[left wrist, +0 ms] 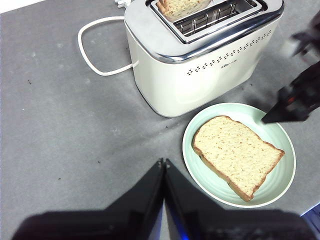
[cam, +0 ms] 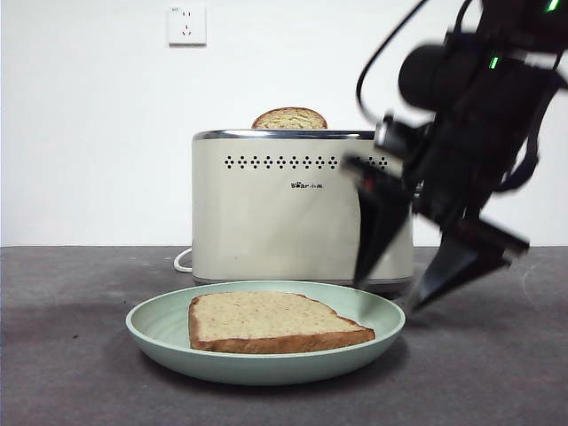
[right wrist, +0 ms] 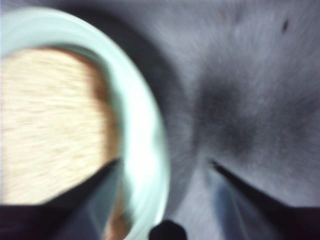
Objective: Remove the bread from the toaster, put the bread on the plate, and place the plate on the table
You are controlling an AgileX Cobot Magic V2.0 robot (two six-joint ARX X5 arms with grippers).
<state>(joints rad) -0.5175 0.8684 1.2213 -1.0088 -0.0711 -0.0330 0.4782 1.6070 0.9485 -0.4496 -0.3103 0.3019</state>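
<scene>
The bread (cam: 266,321) (left wrist: 235,152) (right wrist: 50,125) lies flat on the mint-green plate (cam: 177,342) (left wrist: 280,180) (right wrist: 145,130). The plate rests on the dark table (cam: 71,373) (left wrist: 60,125) in front of the cream toaster (cam: 266,222) (left wrist: 200,65). My right gripper (cam: 390,293) (right wrist: 165,162) is open at the plate's right edge, one jaw over the plate and the other outside the rim; its wrist view is blurred. My left gripper (left wrist: 163,161) is shut and empty, held above the table beside the plate.
A second slice (cam: 289,118) (left wrist: 182,6) pokes its dome from one toaster slot. The white cord (left wrist: 87,55) (cam: 183,260) loops on the table beside the toaster. A wall socket (cam: 186,25) sits high on the white wall.
</scene>
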